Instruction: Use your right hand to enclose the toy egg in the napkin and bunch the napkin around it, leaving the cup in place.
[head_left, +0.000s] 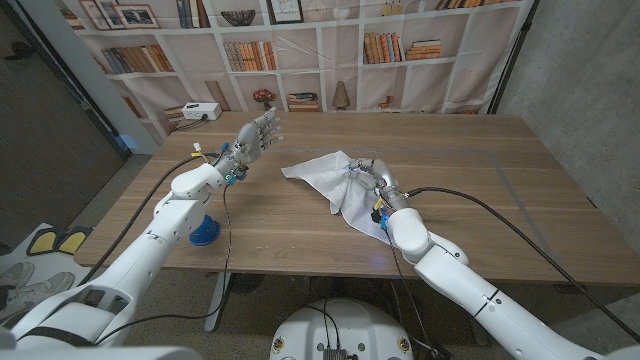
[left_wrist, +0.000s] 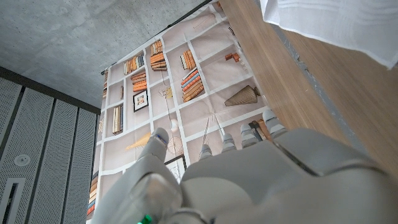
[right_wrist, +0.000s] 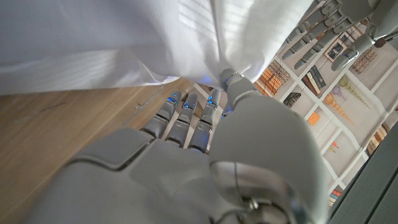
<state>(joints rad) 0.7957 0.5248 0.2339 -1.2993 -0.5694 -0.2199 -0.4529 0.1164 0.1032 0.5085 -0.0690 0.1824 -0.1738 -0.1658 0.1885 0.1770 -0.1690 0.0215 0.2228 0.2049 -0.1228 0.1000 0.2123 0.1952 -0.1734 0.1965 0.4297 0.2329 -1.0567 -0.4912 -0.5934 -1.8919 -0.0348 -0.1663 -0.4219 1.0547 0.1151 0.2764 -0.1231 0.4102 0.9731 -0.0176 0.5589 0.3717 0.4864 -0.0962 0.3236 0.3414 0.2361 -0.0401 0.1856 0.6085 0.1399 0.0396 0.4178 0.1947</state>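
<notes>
A: Napkin (head_left: 330, 178) position?

B: White cloth, rumpled, near the middle of the wooden table (head_left: 500, 180). Right hand (head_left: 372, 175) sits at its 3 o'clock edge, fingers curled into the fabric and gripping a fold; the right wrist view has cloth draped over the fingertips (right_wrist: 233, 78).

A: Egg?

B: Can't see it. Could be under the cloth, can't tell.

A: Left hand (head_left: 255, 135)?

B: Raised above the table at the napkin's 10 o'clock, well apart from it, fingers spread and straight, holding nothing.

A: Cup (head_left: 203, 232)?

B: Blue object at the near table edge, 8 o'clock of the napkin, partly behind the left arm
</notes>
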